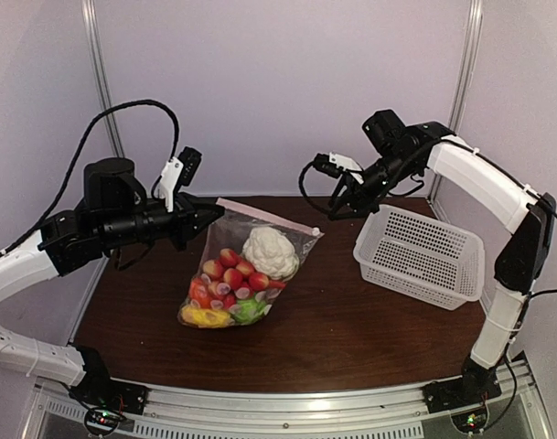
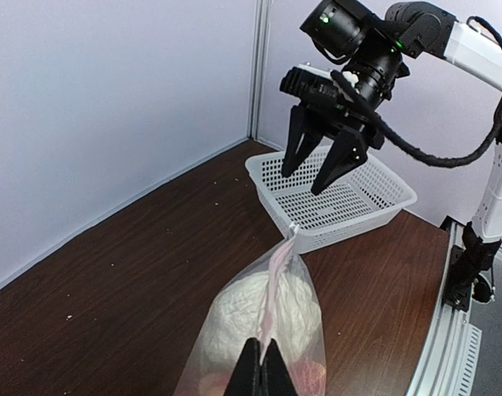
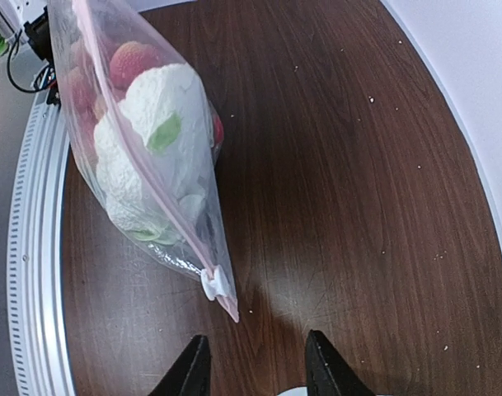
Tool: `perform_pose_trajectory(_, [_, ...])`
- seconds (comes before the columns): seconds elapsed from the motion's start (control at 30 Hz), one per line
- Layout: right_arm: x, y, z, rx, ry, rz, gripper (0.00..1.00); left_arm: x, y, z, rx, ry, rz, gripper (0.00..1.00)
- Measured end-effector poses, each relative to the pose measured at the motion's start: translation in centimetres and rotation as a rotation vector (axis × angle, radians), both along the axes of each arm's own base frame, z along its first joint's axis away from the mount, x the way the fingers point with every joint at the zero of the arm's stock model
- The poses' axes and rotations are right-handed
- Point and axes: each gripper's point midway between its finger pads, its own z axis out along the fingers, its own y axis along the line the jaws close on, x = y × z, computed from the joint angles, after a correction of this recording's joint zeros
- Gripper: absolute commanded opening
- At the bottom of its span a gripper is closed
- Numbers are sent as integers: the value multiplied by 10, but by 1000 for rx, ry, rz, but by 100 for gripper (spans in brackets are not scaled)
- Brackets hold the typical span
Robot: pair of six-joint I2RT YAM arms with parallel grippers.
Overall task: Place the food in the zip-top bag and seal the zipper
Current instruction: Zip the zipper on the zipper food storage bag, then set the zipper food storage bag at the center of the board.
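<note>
The food all looks to be inside the bag: I can make out the cauliflower, strawberries and the yellow and green pieces through the plastic. The basket beside it shows only bare mesh. The bag hangs from my left end effector between the two arms, with its mouth edge lifted.

My left end effector has its fingers together, pinched on the near end of the zipper. My right end effector hangs just past the other end with its fingers apart, holding nothing. In the right wrist view the white slider sits at that far end of the strip, and the strip reads as a single closed line along its length.

I judge the loading done and the seal most likely made, though I can't confirm the stretch hidden under the left fingers. What is left, as I see it, is to let go with the left and set the bag down.
</note>
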Motion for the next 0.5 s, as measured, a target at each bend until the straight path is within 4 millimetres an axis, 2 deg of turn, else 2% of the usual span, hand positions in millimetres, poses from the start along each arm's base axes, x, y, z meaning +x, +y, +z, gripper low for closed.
perform_pose_trajectory(0.1, [-4,8,18,37,-28,32,53,-3,-7,0,-14,10,-38,0])
perform_pose_trajectory(0.23, [-28,38,33,71,-55,128,59,-4,-16,-1,-34,21,-74,0])
perform_pose_trajectory(0.3, [-39,54,31,71,-51,172,60,-5,-18,-1,-40,26,-84,0])
perform_pose_trajectory(0.4, [-53,73,17,53,-20,225,61,-6,-20,-2,-48,29,-96,0])
perform_pose_trajectory(0.5, [-53,83,2,35,8,239,56,-7,-21,-2,-52,32,-102,0])
